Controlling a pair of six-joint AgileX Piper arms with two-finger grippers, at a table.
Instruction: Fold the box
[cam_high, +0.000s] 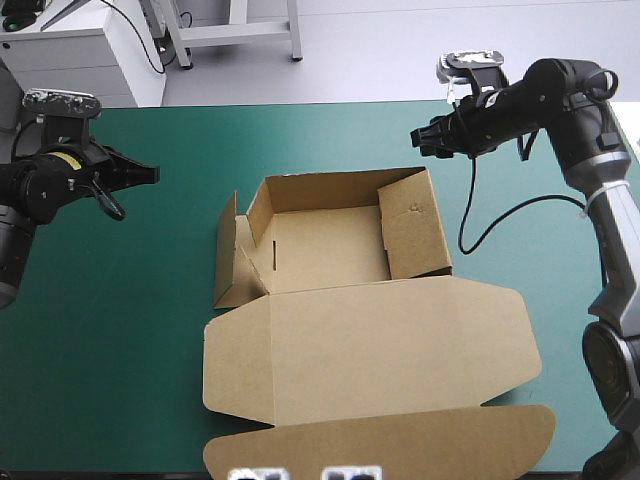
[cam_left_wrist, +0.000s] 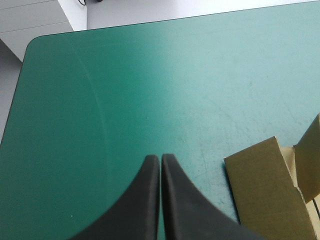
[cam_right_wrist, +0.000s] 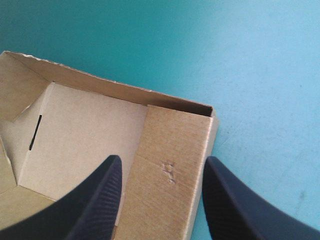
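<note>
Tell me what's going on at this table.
Two robot arms are working on a brown box on the teal-green cover. It is a half-formed tray, lid flat toward the near edge. The right claw hangs open above its right wall; the left claw is shut, off to the side. Neither holds it.

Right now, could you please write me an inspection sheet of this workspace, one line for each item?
surface: teal-green cover, flat, with faint scuff marks in the left wrist view
job's things: brown box, half formed; far wall raised, right panel folded inward, left flaps standing loose, lid lying flat toward the near edge
clutter: nothing seen
grippers: left gripper shut, over bare cover to the left of the box; right gripper open, raised near the box's far right corner; neither holds the board
cables: a black cable hangs in a loose loop from the right arm
surroundings: nobody at the table
</note>
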